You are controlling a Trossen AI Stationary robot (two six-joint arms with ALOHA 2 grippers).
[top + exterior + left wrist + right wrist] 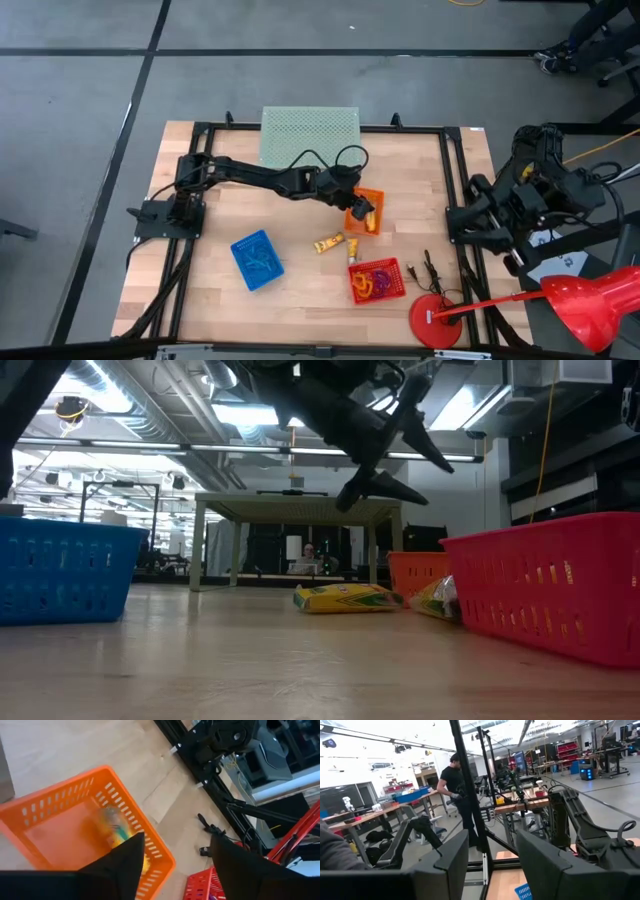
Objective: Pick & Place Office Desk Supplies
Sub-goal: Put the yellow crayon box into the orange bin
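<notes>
My left claw [358, 207] hangs over the orange basket [372, 198] near the middle of the tabletop [300, 280], its two dark fingers [125, 865] spread apart with nothing between them. Just below the claw, inside that basket, lies a yellow packet [116, 827], blurred in my wrist view; part of it shows at the basket's near edge from above. A second small yellow box [328, 243] lies flat on the bare wood, just outside the orange basket, between it and the blue basket [256, 259], and clear of my claw. The red basket [377, 281] sits nearer the front edge and holds a tangle of purple and orange loops [374, 280]. My right claw [492, 855] is parked off the tabletop's right side, raised and pointing out into the room, fingers apart and holding nothing.
</notes>
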